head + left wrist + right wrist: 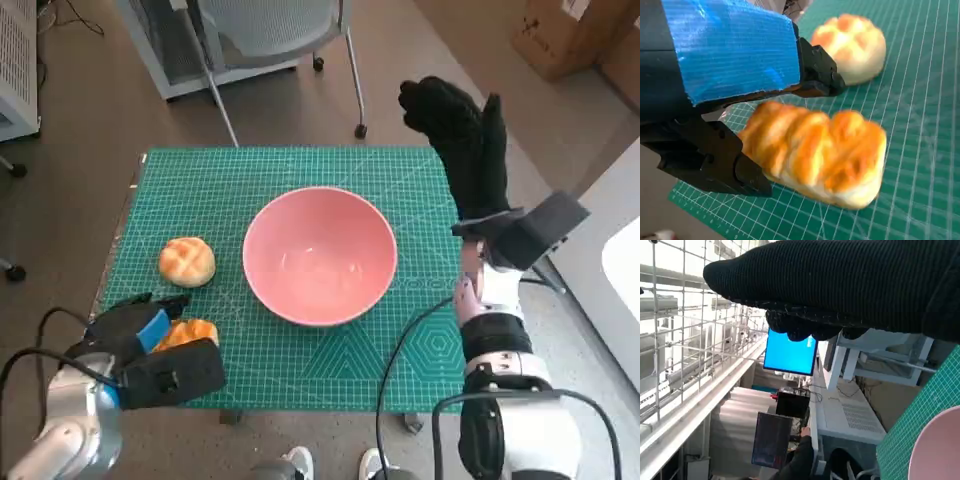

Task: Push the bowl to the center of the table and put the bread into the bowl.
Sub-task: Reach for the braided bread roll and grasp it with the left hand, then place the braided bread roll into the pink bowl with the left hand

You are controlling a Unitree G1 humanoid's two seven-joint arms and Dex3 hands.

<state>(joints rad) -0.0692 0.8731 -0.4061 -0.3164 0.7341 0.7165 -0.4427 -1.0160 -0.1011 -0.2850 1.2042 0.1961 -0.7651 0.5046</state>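
A green cutting mat (300, 200) covers the small table, and the pink bowl (320, 255) sits about at its middle, empty. To the right of the bowl the right hand (460, 130) stands raised above the mat's far right corner, the glove's fingers straight and holding nothing; its own wrist camera sees the dark glove, a slice of the bowl's rim and a blue screen (790, 354) across the room. At the near left corner the left hand (140, 335) lies over a long braided bread (190, 332), which from above peeks out as just an orange edge. The left wrist camera shows what the head misses: black fingers (815, 70) on either side of the loaf but not gripping it, the loaf resting on the mat. A round bun (187, 261) lies just beyond, left of the bowl and apart from it.
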